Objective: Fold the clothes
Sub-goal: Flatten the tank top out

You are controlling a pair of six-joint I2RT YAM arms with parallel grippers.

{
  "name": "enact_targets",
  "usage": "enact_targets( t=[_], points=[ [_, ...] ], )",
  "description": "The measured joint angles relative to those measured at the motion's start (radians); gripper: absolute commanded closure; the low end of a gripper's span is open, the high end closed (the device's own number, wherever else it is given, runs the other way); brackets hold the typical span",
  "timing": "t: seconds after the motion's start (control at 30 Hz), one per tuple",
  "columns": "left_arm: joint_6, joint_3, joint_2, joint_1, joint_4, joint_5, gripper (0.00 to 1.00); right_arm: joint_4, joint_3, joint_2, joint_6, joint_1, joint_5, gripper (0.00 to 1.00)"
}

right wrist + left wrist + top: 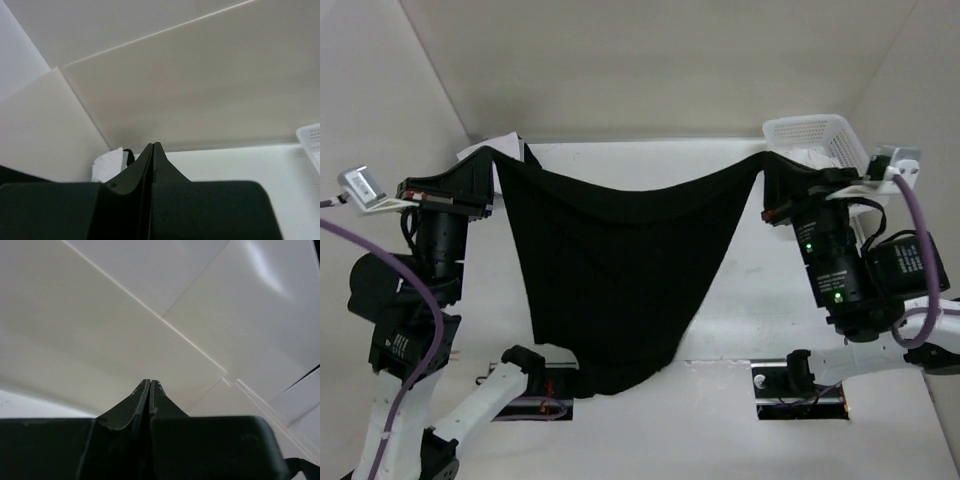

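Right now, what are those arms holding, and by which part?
The black top hangs between them, the left gripper pinching one upper corner, the right gripper the other.

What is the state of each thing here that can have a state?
black top: held up by both upper corners, spread, middle sagging
left gripper: shut on black top
right gripper: shut on black top
white cloth: crumpled, far left
basket: upright, white crumpled material inside
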Motion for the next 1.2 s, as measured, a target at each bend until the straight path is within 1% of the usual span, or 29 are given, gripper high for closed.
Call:
enact_targets(
  t=[0.1,0.17,0.23,0.33,0.4,0.43,0.5,0.57,0.63,0.73,0.87,0.97,1.03,1.13,1.2],
  points=[
    [0.014,-0.003,0.031,0.009,-0.015,-0.012,1.00,0.004,0.000,0.027,-0.039,-0.024,-0.015,1.00],
    [0.021,-0.005,0.058,0.017,-0.013,-0.024,1.00,-0.002,0.002,0.034,-0.038,-0.090,-0.036,1.00],
    [0.022,-0.006,0.098,0.031,0.003,-0.032,1.00,-0.030,0.020,0.047,-0.012,-0.185,-0.059,1.00],
    [0.016,0.013,0.193,0.062,0.019,-0.024,1.00,-0.131,0.098,0.085,0.063,-0.320,-0.114,1.00],
    [0.004,0.048,0.259,0.071,0.014,-0.007,1.00,-0.225,0.175,0.112,0.117,-0.369,-0.147,1.00],
    [0.000,0.058,0.279,0.070,0.011,0.000,1.00,-0.263,0.200,0.115,0.137,-0.363,-0.157,1.00],
    [-0.003,0.062,0.286,0.056,-0.016,0.014,1.00,-0.317,0.220,0.097,0.164,-0.287,-0.158,1.00],
    [-0.002,0.062,0.249,0.039,-0.039,0.021,1.00,-0.341,0.219,0.061,0.165,-0.168,-0.142,1.00],
    [0.001,0.068,0.184,0.033,-0.065,0.023,1.00,-0.330,0.218,0.025,0.138,-0.031,-0.105,1.00],
    [0.005,0.121,0.097,0.032,-0.081,0.018,1.00,-0.241,0.230,0.005,0.032,0.132,-0.046,1.00],
    [0.012,0.237,0.040,0.025,-0.065,0.016,1.00,-0.040,0.315,0.060,-0.187,0.246,0.006,1.00],
    [0.021,0.279,0.038,0.017,-0.040,0.014,1.00,0.090,0.363,0.119,-0.336,0.269,0.023,1.00],
    [0.025,0.274,0.042,0.009,-0.041,0.011,1.00,0.130,0.364,0.143,-0.390,0.251,0.029,1.00],
    [0.028,0.235,0.064,0.000,-0.040,0.003,1.00,0.127,0.348,0.163,-0.401,0.156,0.027,1.00],
    [0.027,0.201,0.093,0.003,-0.039,-0.001,1.00,0.069,0.339,0.172,-0.351,0.079,0.018,1.00]
  ],
)
